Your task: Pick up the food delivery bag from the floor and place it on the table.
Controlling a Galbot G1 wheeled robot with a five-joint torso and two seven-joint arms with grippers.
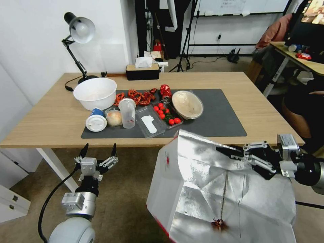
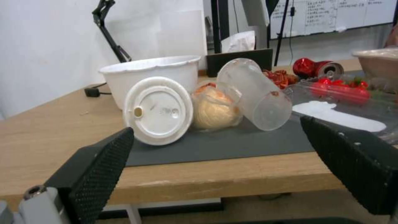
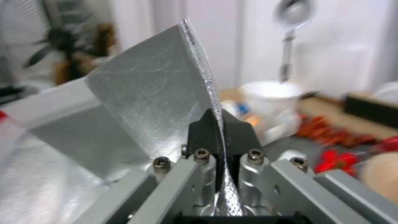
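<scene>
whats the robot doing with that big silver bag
The right gripper is shut on the foil-lined rim of the food delivery bag, holding it open-side up just off the near edge of the table, not yet set down on it. The left gripper hangs open and empty below the table edge, facing the cups and food laid out on the dark mat.

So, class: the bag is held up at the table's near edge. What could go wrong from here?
1. The right tool pinches only a thin foil edge of the food delivery bag, so it may slip or tear.
2. The cup and tomato tray crowd the table ahead; the bag might topple them.
</scene>
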